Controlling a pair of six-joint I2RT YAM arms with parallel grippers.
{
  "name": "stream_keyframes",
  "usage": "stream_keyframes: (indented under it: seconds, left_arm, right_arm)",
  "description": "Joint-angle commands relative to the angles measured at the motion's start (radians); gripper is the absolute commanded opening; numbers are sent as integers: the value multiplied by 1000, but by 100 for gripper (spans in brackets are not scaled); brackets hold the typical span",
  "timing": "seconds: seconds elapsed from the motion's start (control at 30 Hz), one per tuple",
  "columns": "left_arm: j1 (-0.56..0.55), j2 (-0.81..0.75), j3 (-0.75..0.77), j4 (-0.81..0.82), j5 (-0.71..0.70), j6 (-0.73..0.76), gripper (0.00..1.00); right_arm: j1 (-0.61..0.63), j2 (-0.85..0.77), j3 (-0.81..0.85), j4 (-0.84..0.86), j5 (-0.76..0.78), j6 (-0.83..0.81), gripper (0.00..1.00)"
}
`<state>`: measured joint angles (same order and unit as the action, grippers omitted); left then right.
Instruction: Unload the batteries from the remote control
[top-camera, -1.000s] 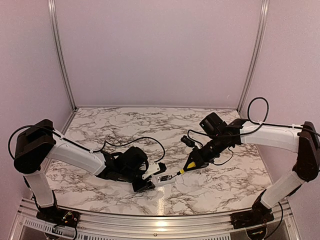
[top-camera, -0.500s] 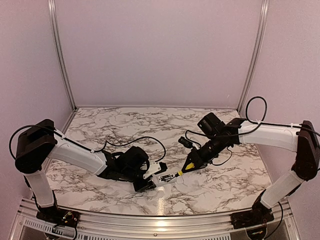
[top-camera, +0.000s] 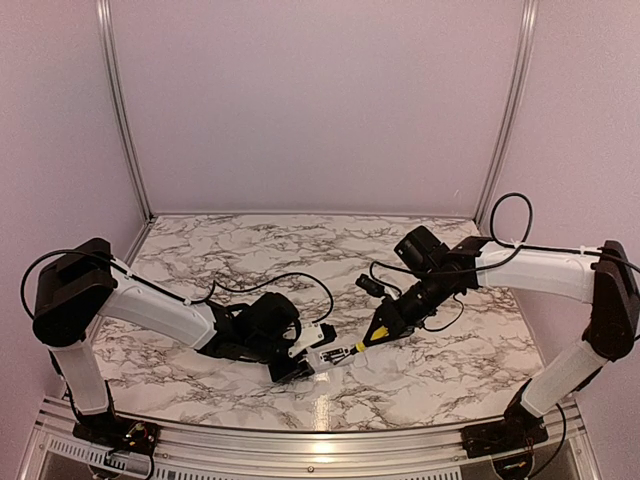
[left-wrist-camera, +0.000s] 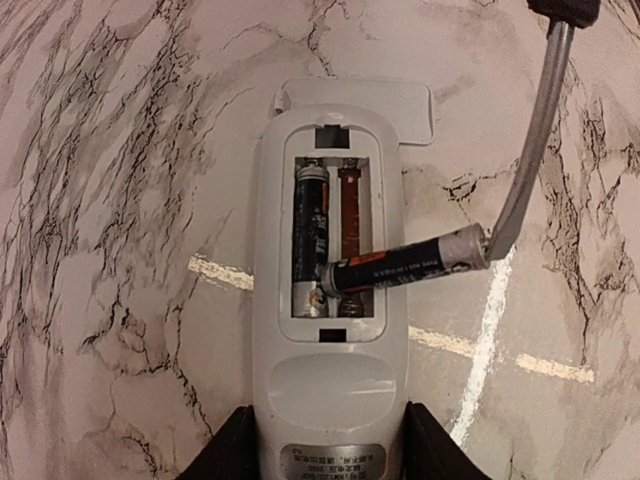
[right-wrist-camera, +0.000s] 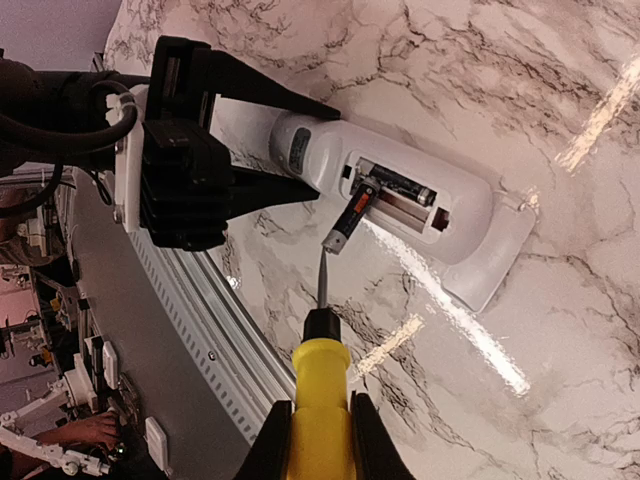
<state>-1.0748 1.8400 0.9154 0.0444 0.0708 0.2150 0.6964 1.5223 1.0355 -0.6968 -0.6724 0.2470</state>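
Observation:
My left gripper (left-wrist-camera: 325, 452) is shut on the near end of the white remote control (left-wrist-camera: 330, 400), which lies flat with its open compartment facing up. One dark battery (left-wrist-camera: 310, 230) lies in the left slot. A second battery (left-wrist-camera: 405, 263) is tilted out across the compartment's right edge, and its silvery end touches the screwdriver's tip (left-wrist-camera: 495, 235). My right gripper (right-wrist-camera: 318, 445) is shut on the yellow-handled screwdriver (right-wrist-camera: 320, 395). In the top view the left gripper (top-camera: 295, 358) holds the remote (top-camera: 325, 357), and the right gripper (top-camera: 395, 320) points the screwdriver (top-camera: 372, 335) at it.
The small flat white cover piece (left-wrist-camera: 400, 100) lies on the marble table under the remote's far end; it also shows in the right wrist view (right-wrist-camera: 495, 265). The table's metal front rail (right-wrist-camera: 200, 320) runs close by the remote.
My right gripper has shifted the screwdriver slightly left toward the remote. The left gripper and the remote have barely moved.

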Motion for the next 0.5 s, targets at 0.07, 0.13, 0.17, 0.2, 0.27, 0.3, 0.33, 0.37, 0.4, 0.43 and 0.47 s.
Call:
stream_keyframes:
  seconds: [0.07,0.13,0.17,0.2,0.27,0.3,0.33,0.37,0.4,0.43,0.47]
  left_arm:
    - [-7,39,24,41,-8,-15,17]
    - [-8,36,21,41,-9,-16,17]
    - [-8,35,19,41,-10,-17,17]
    - [-8,35,18,41,-10,-17,17]
    - [-8,32,16,42,-12,-16,17]
    - [-8,32,15,43,-12,-16,17]
    - [-8,31,14,43,-13,-16,17]
    - [-8,29,13,43,-14,-17,17]
    - [-8,28,13,43,-15,-17,17]
    - [-8,26,13,42,-14,-17,17]
    - [-8,24,11,43,-16,-18,17]
  right_arm:
    - [5,22,25,-27,12,-33,0]
    - [5,18,24,-40,14,-33,0]
    - [6,17,24,-46,14,-34,0]
    - [6,15,23,-49,14,-35,0]
    - [6,11,22,-58,16,-37,0]
    - [6,9,20,-61,16,-36,0]
    - [6,8,20,-66,16,-36,0]
    - [7,6,21,-72,18,-37,0]
    - [6,4,21,-78,20,-38,0]
    - [6,-2,22,-85,24,-37,0]
    - [6,-9,26,-91,29,-36,0]
